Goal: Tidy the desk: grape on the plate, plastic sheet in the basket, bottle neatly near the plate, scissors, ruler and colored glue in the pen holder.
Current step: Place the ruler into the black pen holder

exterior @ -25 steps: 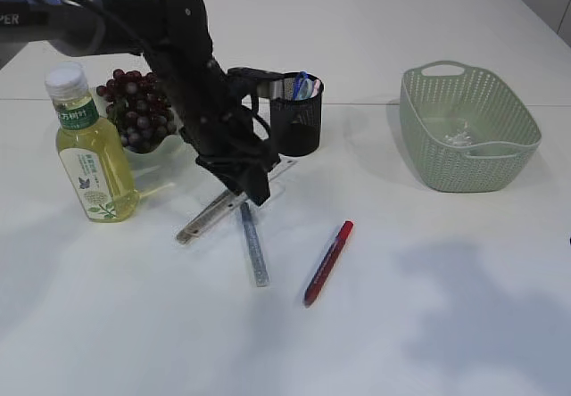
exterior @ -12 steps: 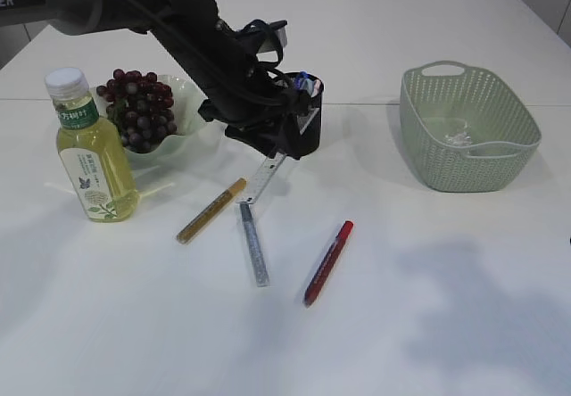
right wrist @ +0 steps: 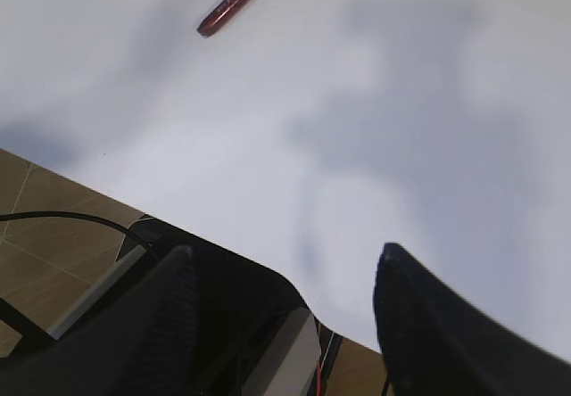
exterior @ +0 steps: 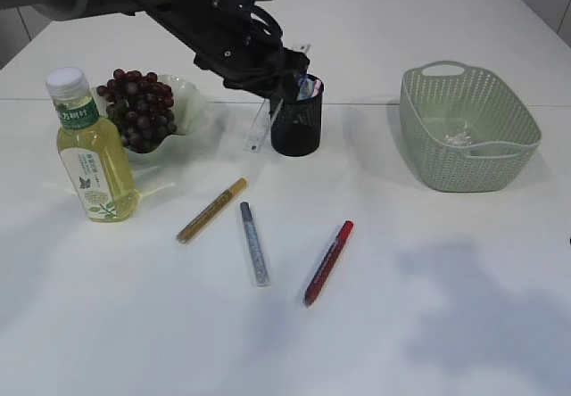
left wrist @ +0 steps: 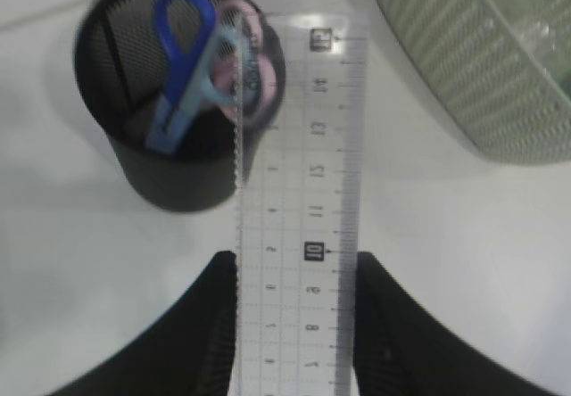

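Note:
My left gripper (exterior: 272, 79) is shut on the clear ruler (exterior: 258, 131), which hangs tilted beside the black mesh pen holder (exterior: 296, 121). In the left wrist view the ruler (left wrist: 299, 173) sits between the jaws of the left gripper (left wrist: 297, 258), its far end beside the pen holder (left wrist: 169, 155), which holds the blue scissors (left wrist: 183, 57). Grapes (exterior: 136, 106) lie on the plate (exterior: 189, 93), with the bottle (exterior: 89, 155) in front. Gold (exterior: 211, 210), silver (exterior: 253, 243) and red (exterior: 328, 262) colored glue pens lie on the table. The plastic sheet (exterior: 459, 135) is in the basket (exterior: 468, 160). My right gripper (right wrist: 284, 253) is open and holds nothing.
The right gripper hovers over the table's near edge, with the red glue pen (right wrist: 239, 0) far ahead of it. The green basket (left wrist: 473, 57) shows at the upper right of the left wrist view. White tabletop stretches between the pens and the basket.
The left arm has lifted the ruler off the table and carried it up and back, from beside the glue pens to beside the pen holder. The pens have stayed put.

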You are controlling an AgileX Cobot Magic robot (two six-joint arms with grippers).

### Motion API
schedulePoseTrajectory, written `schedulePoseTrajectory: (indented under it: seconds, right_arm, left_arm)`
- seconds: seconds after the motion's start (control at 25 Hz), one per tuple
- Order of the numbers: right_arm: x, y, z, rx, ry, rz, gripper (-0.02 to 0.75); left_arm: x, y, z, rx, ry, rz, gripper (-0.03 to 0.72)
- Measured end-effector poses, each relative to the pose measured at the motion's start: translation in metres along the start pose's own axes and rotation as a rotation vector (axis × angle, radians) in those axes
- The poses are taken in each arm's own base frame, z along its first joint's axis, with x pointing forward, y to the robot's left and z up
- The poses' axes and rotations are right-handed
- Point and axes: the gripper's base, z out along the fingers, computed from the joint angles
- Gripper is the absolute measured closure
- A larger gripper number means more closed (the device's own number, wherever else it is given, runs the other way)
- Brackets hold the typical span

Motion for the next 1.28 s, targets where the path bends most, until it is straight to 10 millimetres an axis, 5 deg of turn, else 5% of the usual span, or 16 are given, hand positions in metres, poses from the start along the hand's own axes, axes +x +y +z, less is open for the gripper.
schedulePoseTrajectory:
  seconds: [0.52,0.84,1.28]
  right_arm:
    - [0.0,-0.005,0.0,0.052,-0.002,-0.017,0.248]
    - [0.0,-0.007,0.0,0.073,-0.003,-0.026,0.248]
    - [-0.002,-0.008,0.0,0.084,-0.015,-0.03,0.248]
  left_arm:
    - [-0.052,0.009,-0.015,-0.137,-0.613,0.113,0.41]
    - [-0.041,0.016,0.025,-0.154,-0.679,0.117,0.41]
    - [-0.03,0.01,0.056,-0.159,-0.781,0.17,0.41]
